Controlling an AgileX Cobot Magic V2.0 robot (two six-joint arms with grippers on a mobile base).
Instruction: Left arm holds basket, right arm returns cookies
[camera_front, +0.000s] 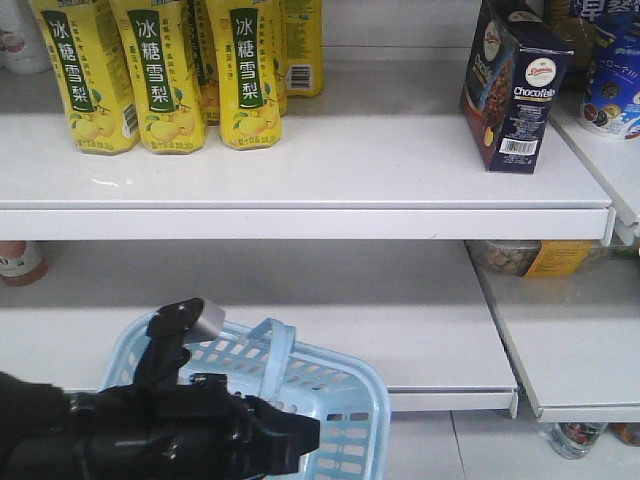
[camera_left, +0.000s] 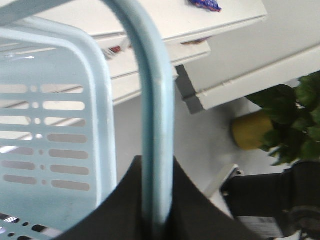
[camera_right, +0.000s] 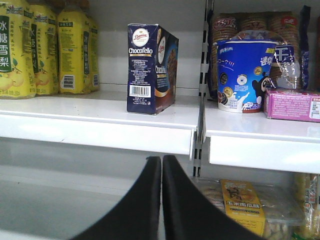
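the cookies (camera_front: 512, 88) stand upright on the upper white shelf (camera_front: 300, 170), near its right end, well apart from the yellow pear-drink bottles (camera_front: 170, 70) on the left and just beside the divider, past which sits a blue tub (camera_right: 242, 76) on the neighbouring shelf. the carton's long axis runs vertical; in the right wrist view its narrow side panel with the barcode and the "chocofello" name (camera_right: 141, 70) faces the camera, while the broad face with the cookie picture turns off to the right, so the box sits angled to the shelf edge rather than square to it. it reads as a thin cardboard carton, likely light and stiff enough to keep its shape, but with walls that would dent under a hard squeeze and contents that would crumble; the printed surface looks smooth and may slip a little. the safest hold would probably be across the two broad faces, around mid-height. the right gripper (camera_right: 161, 165) hangs below the shelf lip with its two black fingers pressed together, nothing between them, and clear of the carton. the left gripper (camera_left: 157, 200) is clamped on the handle (camera_left: 157, 100) of the basket (camera_front: 330, 400), the pale blue loop running up out of the black jaws in the left wrist view. the basket hangs low in front of the lower shelf, and what shows of its inside looks empty.
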